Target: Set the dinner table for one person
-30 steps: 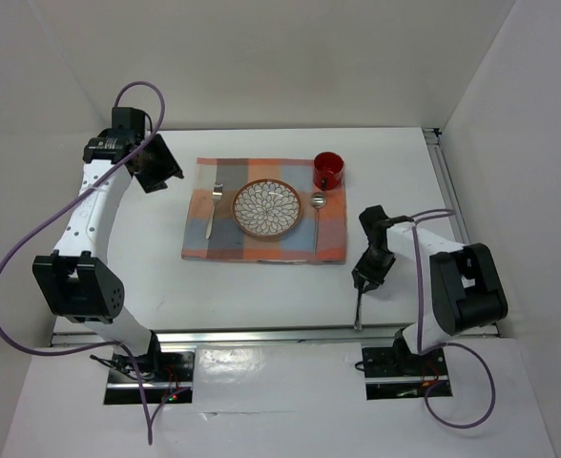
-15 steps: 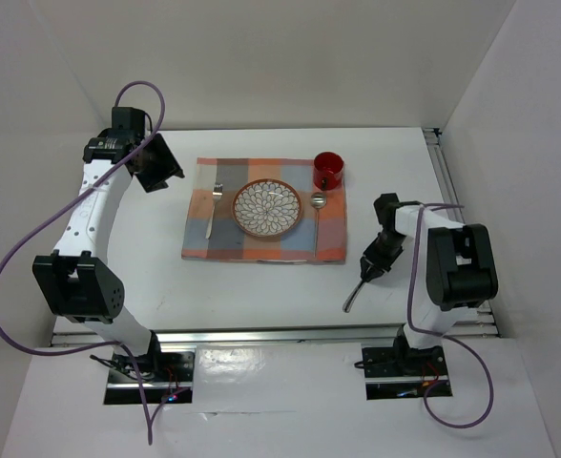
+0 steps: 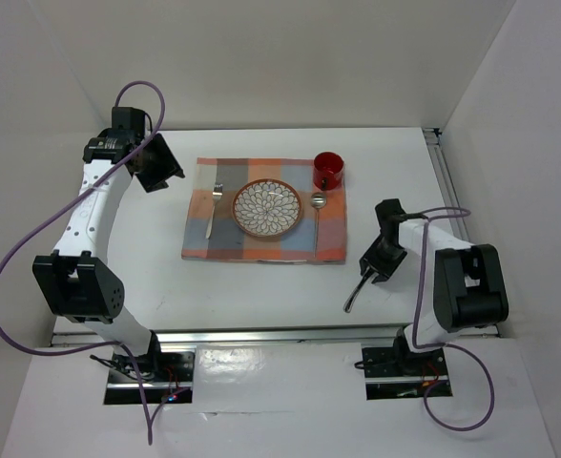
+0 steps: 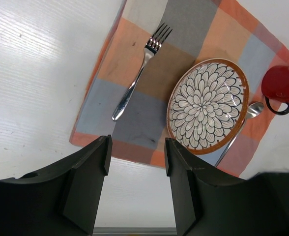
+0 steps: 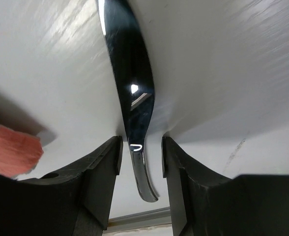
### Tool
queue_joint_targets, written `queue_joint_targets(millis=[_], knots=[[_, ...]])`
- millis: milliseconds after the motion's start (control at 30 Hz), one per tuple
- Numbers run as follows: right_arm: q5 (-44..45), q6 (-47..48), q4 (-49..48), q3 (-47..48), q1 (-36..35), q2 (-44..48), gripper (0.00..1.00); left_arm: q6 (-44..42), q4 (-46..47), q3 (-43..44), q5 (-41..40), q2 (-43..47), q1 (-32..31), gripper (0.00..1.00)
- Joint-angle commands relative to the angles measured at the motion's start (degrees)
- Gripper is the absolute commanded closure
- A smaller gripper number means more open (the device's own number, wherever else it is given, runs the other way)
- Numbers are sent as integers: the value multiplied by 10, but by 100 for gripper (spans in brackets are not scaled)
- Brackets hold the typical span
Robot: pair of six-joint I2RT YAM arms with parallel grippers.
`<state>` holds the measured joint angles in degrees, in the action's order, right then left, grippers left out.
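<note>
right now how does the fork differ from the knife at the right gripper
The fork lies on the checked placemat, left of the plate; the knife is over the bare dinner table, right of the placemat. The fork is free of either arm; the knife sits between the right gripper's fingers. Both are shiny metal.

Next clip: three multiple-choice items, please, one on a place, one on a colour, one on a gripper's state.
1. The silver metal fork lies: A) on the orange, blue and grey checked cloth placemat, beside the round flower-patterned plate; B) on top of that plate; C) off the cloth entirely.
2. The glossy handled mug is: A) blue; B) white; C) red.
3. The left gripper is: A) shut on the fork; B) open and empty; C) shut on the mug.
Answers: 1 A, it rests on cloth beside the plate. 2 C, plainly red. 3 B, nothing between its spread fingers.
</note>
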<state>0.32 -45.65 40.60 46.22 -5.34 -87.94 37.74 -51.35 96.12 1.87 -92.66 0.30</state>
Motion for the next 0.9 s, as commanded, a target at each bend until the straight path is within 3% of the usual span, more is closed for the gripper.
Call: queue_joint_targets(millis=[0,200,333,467,500,533,867], knots=[[24,-13,-18,-40,-35,-8,51,-5,12,10,15,10,1,37],[41,-61,-18,-25,-86,-51,52,-5,12,10,15,10,1,37],[66,-78,-4,-14,-92,-70,62,-10,12,10,9,10,1,37],[95,-89,19,-2,-74,-59,86,-10,12,15,9,10,1,37],[102,-89,19,3,-74,-52,97,-10,12,15,3,10,1,37],[114,-84,27,3,-66,-34,100,-10,6,15,3,10,1,37],[146,13,67,89,-54,24,100,-10,6,26,10,-1,1,37]])
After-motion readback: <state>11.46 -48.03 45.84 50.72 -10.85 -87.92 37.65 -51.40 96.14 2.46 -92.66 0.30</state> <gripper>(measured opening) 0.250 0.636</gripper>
